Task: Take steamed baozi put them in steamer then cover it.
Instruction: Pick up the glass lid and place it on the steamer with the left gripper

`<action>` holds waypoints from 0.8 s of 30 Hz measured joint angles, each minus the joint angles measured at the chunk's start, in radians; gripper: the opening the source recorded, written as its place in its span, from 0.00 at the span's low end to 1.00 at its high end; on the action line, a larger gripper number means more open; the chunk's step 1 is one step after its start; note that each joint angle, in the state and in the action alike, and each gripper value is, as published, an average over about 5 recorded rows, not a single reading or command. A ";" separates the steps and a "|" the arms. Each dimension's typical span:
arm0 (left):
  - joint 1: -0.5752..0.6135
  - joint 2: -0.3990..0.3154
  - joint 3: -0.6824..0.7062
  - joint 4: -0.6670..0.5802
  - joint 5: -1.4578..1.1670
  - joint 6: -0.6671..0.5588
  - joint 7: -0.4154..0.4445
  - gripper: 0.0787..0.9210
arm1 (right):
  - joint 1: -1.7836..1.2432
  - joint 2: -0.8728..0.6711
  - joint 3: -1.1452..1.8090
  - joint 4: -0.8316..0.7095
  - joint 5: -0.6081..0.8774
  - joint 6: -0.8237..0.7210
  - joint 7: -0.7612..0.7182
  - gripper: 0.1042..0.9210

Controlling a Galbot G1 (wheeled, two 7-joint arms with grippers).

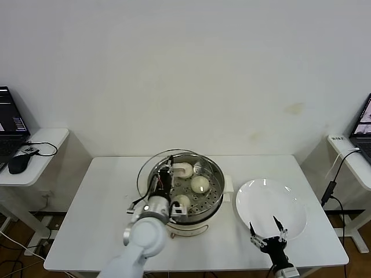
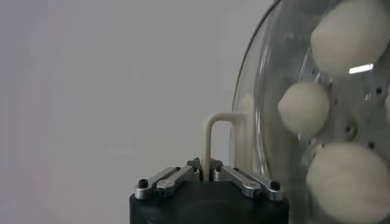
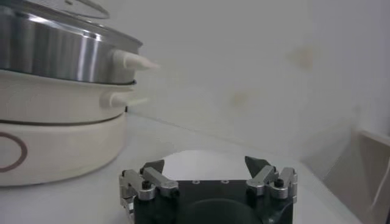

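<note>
Glass cover (image 1: 165, 174) is in the air, tilted, over the left side of the steamer (image 1: 213, 200), not seated on the rim. Left gripper (image 2: 211, 172) is clamped on the cover handle (image 2: 220, 141), fingers pinched together around the cream bar; in the head view the left gripper (image 1: 164, 180) sits over the pot's left side. Baozi are in the steamer on the perforated tray: three clearly visible in the head view, e.g. one centre (image 1: 200, 185), and three show through the glass in the left wrist view (image 2: 303, 108); a fourth may be hidden under the arm, can't confirm. Steamer sits mid-table on the white table (image 1: 104, 197). White plate (image 1: 272, 205) is just right of the steamer, with no buns on it. Right gripper (image 1: 268, 233) is parked at the near edge of the plate, fingers spread apart, holding nothing. Judgement: loading looks done, cover placement is in progress. Risks: the cover is tilted, so if lowered like this one edge lands first and the rim can catch on the pot lip or ride up on a bun; the narrow bar handle in a pinch grip can let the lid swing or rotate; releasing before it's level and centred would leave it cocked or sliding off toward the table.
</note>
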 measured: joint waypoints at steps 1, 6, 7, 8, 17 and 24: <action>-0.002 -0.011 0.005 0.004 0.011 0.001 0.004 0.08 | 0.000 0.001 -0.002 -0.001 -0.002 0.001 0.000 0.88; -0.008 -0.055 0.024 0.025 0.055 0.004 0.015 0.08 | 0.000 0.004 -0.010 -0.003 -0.006 0.002 0.001 0.88; -0.007 -0.062 0.026 0.029 0.061 0.004 0.016 0.08 | 0.000 0.004 -0.011 -0.003 -0.006 0.003 0.001 0.88; -0.006 -0.069 0.028 0.034 0.068 0.004 0.017 0.08 | -0.001 0.003 -0.012 -0.003 -0.006 0.003 0.001 0.88; -0.002 -0.112 0.034 0.066 0.108 -0.002 0.021 0.08 | -0.004 -0.003 -0.017 -0.005 -0.008 0.008 0.001 0.88; 0.001 -0.124 0.028 0.082 0.125 -0.005 0.021 0.08 | -0.007 -0.009 -0.018 -0.012 -0.009 0.012 0.001 0.88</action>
